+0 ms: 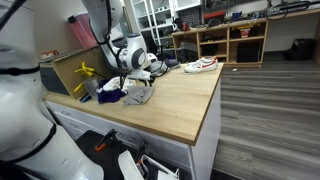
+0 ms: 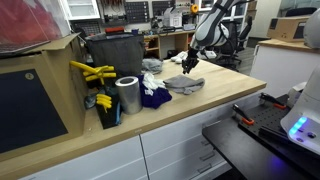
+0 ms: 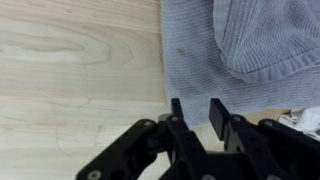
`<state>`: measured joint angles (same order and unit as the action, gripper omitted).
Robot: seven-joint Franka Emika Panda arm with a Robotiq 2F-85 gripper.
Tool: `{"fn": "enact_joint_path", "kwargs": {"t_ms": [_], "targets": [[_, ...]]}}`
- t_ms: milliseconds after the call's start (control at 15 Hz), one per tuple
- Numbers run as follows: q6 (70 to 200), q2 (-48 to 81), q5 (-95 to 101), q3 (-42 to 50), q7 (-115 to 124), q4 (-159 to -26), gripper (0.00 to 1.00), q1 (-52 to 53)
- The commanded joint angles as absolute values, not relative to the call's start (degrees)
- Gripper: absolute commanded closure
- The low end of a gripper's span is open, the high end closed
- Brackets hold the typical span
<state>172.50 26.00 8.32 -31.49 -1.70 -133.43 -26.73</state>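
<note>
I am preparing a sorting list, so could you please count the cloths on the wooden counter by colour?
Grey cloth: 1
Dark blue cloth: 1
White cloth: 1
Total: 3

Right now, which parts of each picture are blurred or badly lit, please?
In an exterior view the white robot body in the foreground is out of focus, while the wooden table is evenly lit; in an exterior view the red thing in the top corner is blurred; in the wrist view the grey cloth is sharp, but the claw is dark and slightly soft.
</note>
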Motion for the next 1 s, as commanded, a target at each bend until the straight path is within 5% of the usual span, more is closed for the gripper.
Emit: {"fn": "enact_joint_path", "kwargs": {"t_ms": [0, 267, 933], "targets": [[175.0, 24.6, 1.5, -26.7, -5.1, -135.3, 0.95, -19.9], [173.0, 25.4, -4.3, -26.3, -5.1, -135.2, 1.00, -17.8], [163.2, 32.6, -23.8, -42.4, -12.1, -134.4, 1.00, -28.5]]}}
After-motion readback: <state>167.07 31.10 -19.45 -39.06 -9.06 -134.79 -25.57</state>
